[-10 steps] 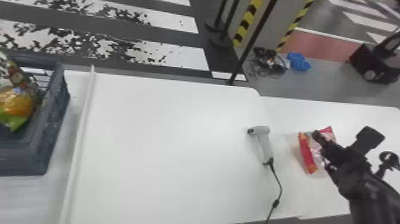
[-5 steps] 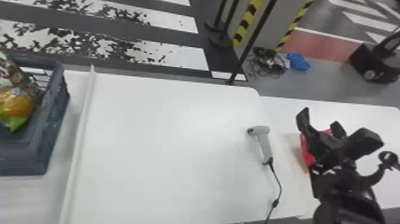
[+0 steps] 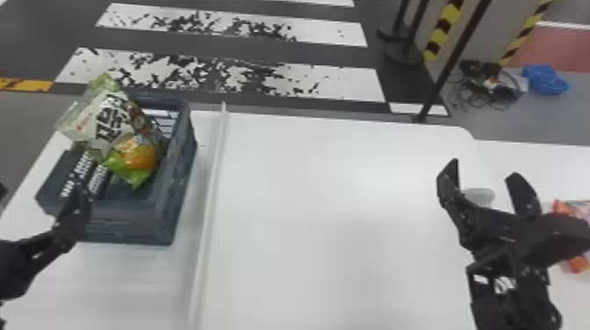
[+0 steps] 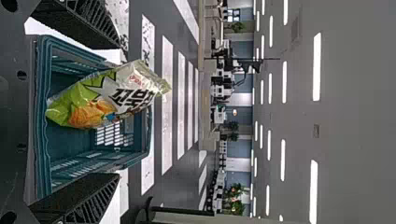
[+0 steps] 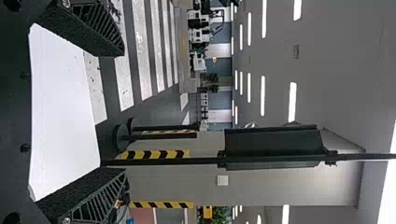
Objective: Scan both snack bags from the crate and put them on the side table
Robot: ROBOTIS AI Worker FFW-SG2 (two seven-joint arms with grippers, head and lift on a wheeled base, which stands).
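The snack bag (image 4: 109,95) sits propped in the crate (image 3: 131,226), ahead of the left hand (image 4: 117,111), its upper end leaning up and out over the rim. The left hand has its two fingers spread wide, holding nothing, and in its wrist view the bag lies ahead between them. I'd judge it very light, more air than food: soft, puffed film that gives under pressure, slick on the outside, with brittle pieces within that would crack under a hard squeeze.

The best hold looks to be across the plump upper body, just below the top seal, one finger to each broad face, pressed only until the film dents. Pinching the crimped edge alone would spare the contents but might let the bag swing or slip. The lower end could catch on the crate wall, so it should come straight up before moving sideways.

The right hand (image 3: 484,170) is spread and empty too, well apart from the crate, with the scanner (image 3: 481,196) showing in the gap between its fingers. Partly hidden behind that hand, the other bag (image 3: 576,210) lies on the side desk (image 3: 533,158), so one bag seems left to do.
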